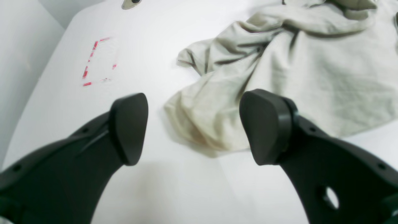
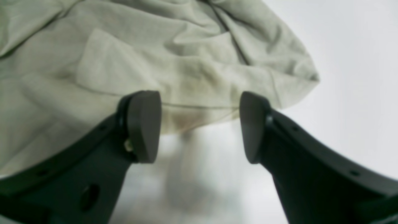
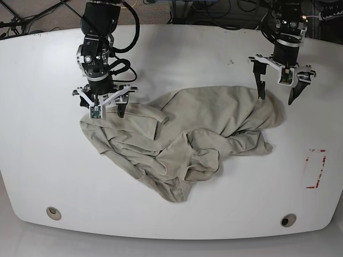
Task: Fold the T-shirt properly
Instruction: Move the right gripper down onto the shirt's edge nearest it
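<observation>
The khaki-beige T-shirt point(image 3: 203, 128) lies crumpled and bunched in the middle of the white table point(image 3: 43, 160). My left gripper point(image 3: 277, 96) hovers open over the shirt's far right edge. In the left wrist view a rumpled fold of the T-shirt point(image 1: 311, 68) lies just beyond the left gripper point(image 1: 197, 127), whose jaws hold nothing. My right gripper point(image 3: 103, 110) stands open at the shirt's far left edge. In the right wrist view a hem of the T-shirt point(image 2: 124, 62) sits just past the right gripper point(image 2: 199, 127), with its edge showing between the fingertips.
A red dashed rectangle point(image 3: 315, 168) is marked on the table near its right edge, also seen as the red dashed rectangle point(image 1: 98, 60) in the left wrist view. Two round holes point(image 3: 53, 213) point(image 3: 288, 220) sit near the front edge. Cables lie behind the table.
</observation>
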{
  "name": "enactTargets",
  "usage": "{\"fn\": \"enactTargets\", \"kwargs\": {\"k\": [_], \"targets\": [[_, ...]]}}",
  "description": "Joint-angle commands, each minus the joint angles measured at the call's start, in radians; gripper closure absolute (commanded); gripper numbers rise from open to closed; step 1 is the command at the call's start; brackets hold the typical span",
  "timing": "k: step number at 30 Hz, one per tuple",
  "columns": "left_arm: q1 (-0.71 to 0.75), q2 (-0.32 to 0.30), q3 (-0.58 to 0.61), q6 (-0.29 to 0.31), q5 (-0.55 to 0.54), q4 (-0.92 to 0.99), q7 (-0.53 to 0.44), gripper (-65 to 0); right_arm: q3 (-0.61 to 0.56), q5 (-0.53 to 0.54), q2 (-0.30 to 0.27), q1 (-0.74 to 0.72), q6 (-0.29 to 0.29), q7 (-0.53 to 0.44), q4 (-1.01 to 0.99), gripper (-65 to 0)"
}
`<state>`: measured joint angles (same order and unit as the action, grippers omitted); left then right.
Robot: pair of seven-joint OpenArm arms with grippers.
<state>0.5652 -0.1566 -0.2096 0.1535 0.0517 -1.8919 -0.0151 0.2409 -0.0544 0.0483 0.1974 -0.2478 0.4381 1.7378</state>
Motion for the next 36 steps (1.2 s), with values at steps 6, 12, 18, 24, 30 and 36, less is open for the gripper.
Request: {"fn": "enactTargets", "kwargs": {"k": [6, 12, 18, 24, 30, 36], "targets": [[-0.012, -0.009, -0.012, -0.011, -0.004, -0.014, -0.009, -45.5, 0.005, -0.078, -0.048, -0.082, 0.003, -0.018, -0.087, -38.3], [-0.016, -0.01, -0.014, -0.01, -0.003, -0.005, -0.008, -45.5, -0.02, -0.097, -0.053, -0.127, 0.004, 0.012, -0.105, -38.0], [-0.017, -0.009, -0.014, -0.01, 0.0, -0.005, -0.003, -45.4, -0.042, -0.095, -0.055, -0.154, 0.005, 0.051, -0.104, -38.1], [-0.008, -0.007, -0.024, -0.01, -0.002, -0.012, -0.011, -45.8, -0.044, -0.08, -0.056, -0.172, 0.009, 0.063, -0.085, -38.0], [-0.006, -0.007, -0.027, -0.01, -0.004, -0.013, -0.014, -45.8, -0.035, -0.036, -0.052, -0.161, 0.008, 0.058, -0.057, -38.0], [-0.014, -0.005, -0.029, -0.005, -0.007, -0.008, -0.012, -46.2, 0.04, 0.156, -0.045, -0.09, -0.003, 0.043, -0.009, -37.9]]}}
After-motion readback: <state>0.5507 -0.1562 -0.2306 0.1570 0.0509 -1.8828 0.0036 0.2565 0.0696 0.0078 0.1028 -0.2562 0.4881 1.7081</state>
